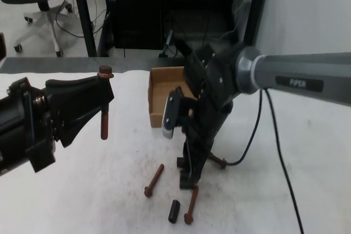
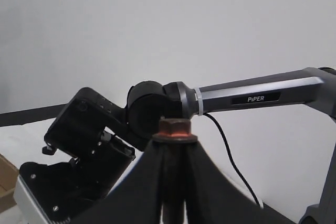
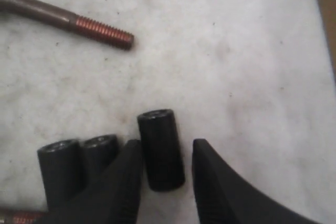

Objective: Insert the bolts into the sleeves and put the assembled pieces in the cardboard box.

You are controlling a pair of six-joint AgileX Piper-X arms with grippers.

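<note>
My left gripper [image 1: 103,98] is shut on a rusty bolt [image 1: 104,119], held upright above the white bench with its head [image 2: 174,128] sticking up between the fingers. My right gripper [image 3: 165,142] is down at the bench, open. Its fingers [image 3: 118,187] stand on either side of a black sleeve [image 3: 160,149] lying on the cloth, with a thin gap on one side. In the high view the right gripper [image 1: 186,176] hangs just in front of the cardboard box [image 1: 159,89], which stands open at the bench's middle back.
Two more black sleeves [image 3: 79,163] lie side by side close to the right gripper. A loose bolt [image 3: 68,22] lies beyond them. The high view shows loose bolts [image 1: 154,180] [image 1: 191,205] [image 1: 218,161] and a sleeve [image 1: 174,211] around the gripper. A black cable [image 1: 274,146] trails on the right.
</note>
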